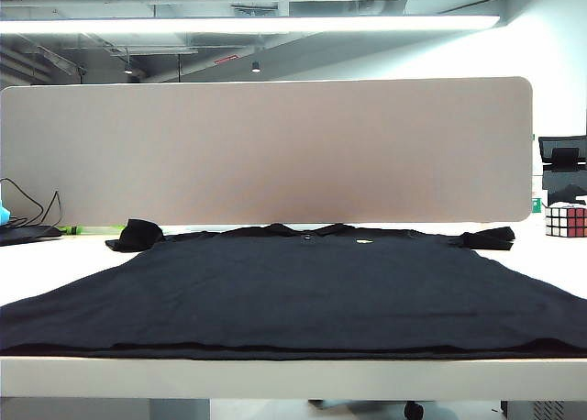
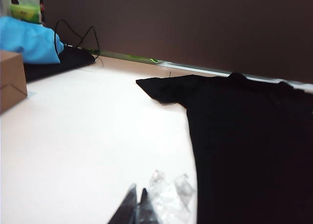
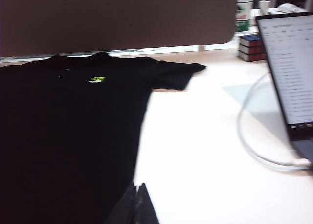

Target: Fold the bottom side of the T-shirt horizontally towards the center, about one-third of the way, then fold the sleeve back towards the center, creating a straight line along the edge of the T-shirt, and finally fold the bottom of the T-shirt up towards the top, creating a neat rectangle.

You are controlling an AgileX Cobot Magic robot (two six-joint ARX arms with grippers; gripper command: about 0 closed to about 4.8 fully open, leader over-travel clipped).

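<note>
The black T-shirt (image 1: 293, 292) lies spread flat on the white table (image 1: 293, 379), collar toward the partition, with a small pale green mark (image 3: 97, 79) near the collar. Its bottom hem (image 1: 293, 351) runs along the table's near edge. One sleeve (image 1: 136, 235) points left and the other sleeve (image 1: 486, 237) points right, both a little bunched. Neither arm shows in the exterior view. In the left wrist view my left gripper (image 2: 138, 192) is shut and empty over bare table beside the shirt's side edge. My right gripper (image 3: 138, 186) is shut and empty at the shirt's other side edge.
A grey partition (image 1: 266, 149) closes off the back. A puzzle cube (image 1: 565, 220) and an open laptop (image 3: 288, 67) with a white cable (image 3: 254, 145) sit on the right. A cardboard box (image 2: 11, 79), blue cloth (image 2: 27, 40) and black cables (image 2: 73, 35) lie on the left.
</note>
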